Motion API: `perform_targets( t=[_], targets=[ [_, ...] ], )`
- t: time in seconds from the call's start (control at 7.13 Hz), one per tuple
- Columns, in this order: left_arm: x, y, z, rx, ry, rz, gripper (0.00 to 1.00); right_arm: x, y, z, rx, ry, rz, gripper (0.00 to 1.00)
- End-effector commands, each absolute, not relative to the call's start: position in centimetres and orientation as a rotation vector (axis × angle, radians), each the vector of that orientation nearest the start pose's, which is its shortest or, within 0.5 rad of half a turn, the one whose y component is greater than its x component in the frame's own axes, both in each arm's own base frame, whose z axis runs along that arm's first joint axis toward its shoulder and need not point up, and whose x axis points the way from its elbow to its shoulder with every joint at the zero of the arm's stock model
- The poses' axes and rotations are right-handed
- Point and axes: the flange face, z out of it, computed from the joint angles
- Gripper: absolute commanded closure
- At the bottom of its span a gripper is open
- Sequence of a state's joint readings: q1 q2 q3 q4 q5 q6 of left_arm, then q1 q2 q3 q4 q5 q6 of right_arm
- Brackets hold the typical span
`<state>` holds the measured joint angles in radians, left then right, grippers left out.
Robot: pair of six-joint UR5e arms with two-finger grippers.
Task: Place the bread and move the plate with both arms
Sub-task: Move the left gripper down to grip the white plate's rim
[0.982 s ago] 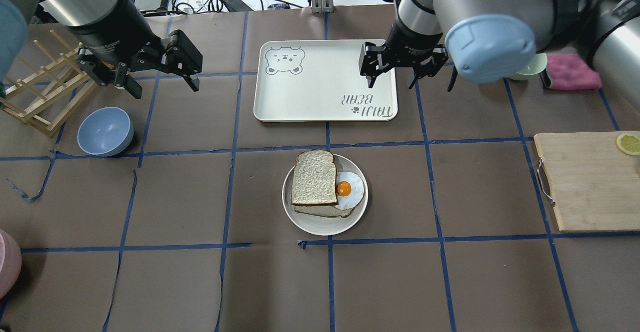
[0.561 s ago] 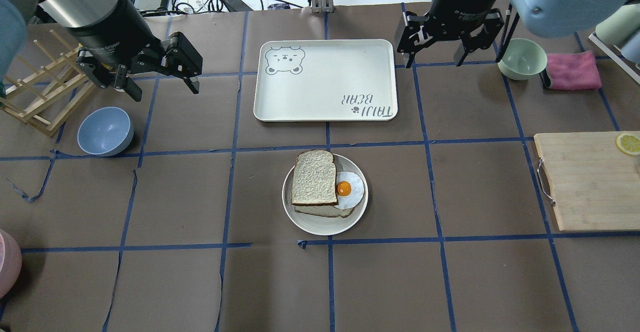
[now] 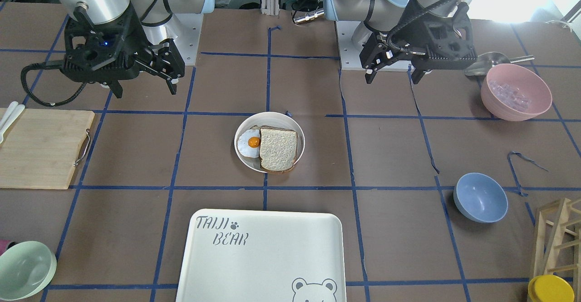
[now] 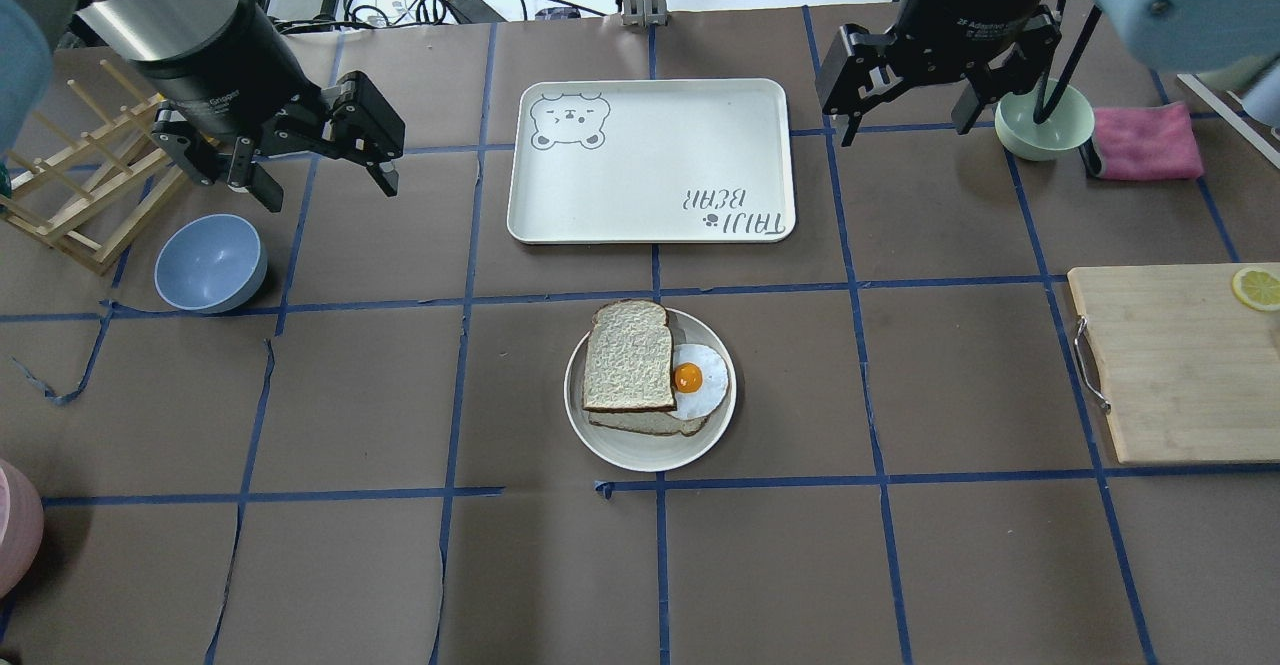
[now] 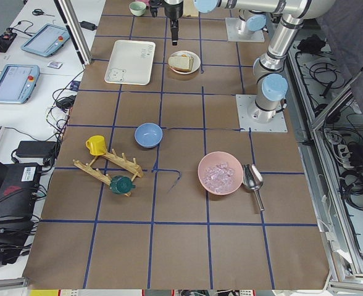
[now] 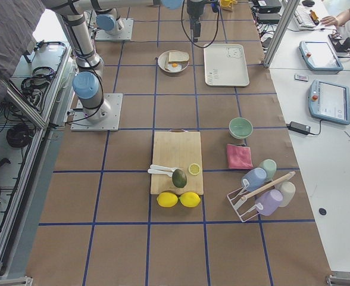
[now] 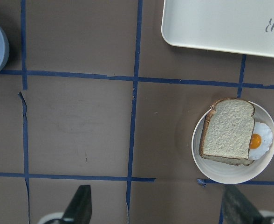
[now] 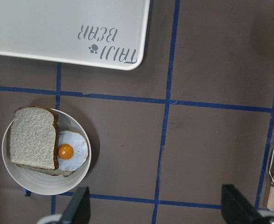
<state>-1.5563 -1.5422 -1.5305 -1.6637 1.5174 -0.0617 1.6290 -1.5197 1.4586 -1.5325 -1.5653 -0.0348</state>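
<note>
The bread point(image 4: 628, 355), a pale slice with a dark brown crust, lies on the round cream plate point(image 4: 612, 453) at the table's middle. It rests on a second slice and partly covers a fried egg point(image 4: 700, 380). My left gripper point(image 4: 328, 185) is open and empty, high at the back left, far from the plate. My right gripper point(image 4: 910, 130) is open and empty at the back right, beside the tray's right edge. The left wrist view shows the bread point(image 7: 228, 128) on the plate point(image 7: 221, 176) below open fingers point(image 7: 78, 207). The right wrist view shows the bread point(image 8: 32, 137) too.
The white TAIJI BEAR tray point(image 4: 650, 160) lies behind the plate. A blue bowl point(image 4: 210, 263) and a wooden rack point(image 4: 80, 185) are at the left. A green bowl point(image 4: 1040, 120), a pink cloth point(image 4: 1145, 140) and a cutting board point(image 4: 1180, 365) are at the right.
My right gripper has moved right and back, from over the tray's right edge to beside the green bowl. My left gripper has hardly moved. Bread and plate are unchanged.
</note>
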Motion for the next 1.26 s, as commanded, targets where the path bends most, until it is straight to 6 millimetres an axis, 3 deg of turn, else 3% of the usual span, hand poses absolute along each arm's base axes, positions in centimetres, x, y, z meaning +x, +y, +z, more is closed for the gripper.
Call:
perform_targets(
  t=[0.0, 0.14, 0.42, 0.56, 0.7, 0.84, 1.12],
  targets=[
    [-13.1, -47.7, 51.1, -0.126, 3.185, 0.061, 0.00, 15.9, -50.4, 51.4, -0.148, 3.167, -0.022, 0.00],
    [-13.3, -48.4, 49.6, -0.144, 3.178, 0.114, 0.00, 16.0, -50.5, 51.4, -0.153, 3.162, -0.025, 0.00],
    [-13.8, -49.4, 43.3, -0.308, 3.154, 0.286, 0.00, 16.0, -50.6, 51.4, -0.165, 3.161, -0.041, 0.00],
    [-15.3, -49.6, 40.2, -0.375, 3.133, 0.316, 0.00, 16.0, -50.6, 51.5, -0.164, 3.161, -0.044, 0.00],
    [-18.3, -49.8, 36.8, -0.407, 3.121, 0.284, 0.00, 16.0, -50.6, 51.5, -0.164, 3.161, -0.044, 0.00],
    [-20.1, -49.9, 32.4, -0.437, 3.115, 0.261, 0.00, 16.0, -50.6, 51.5, -0.164, 3.161, -0.044, 0.00],
    [-23.0, -48.4, 24.6, -0.485, 3.116, 0.203, 0.00, 16.0, -50.6, 51.4, -0.165, 3.163, -0.041, 0.00]
  ],
)
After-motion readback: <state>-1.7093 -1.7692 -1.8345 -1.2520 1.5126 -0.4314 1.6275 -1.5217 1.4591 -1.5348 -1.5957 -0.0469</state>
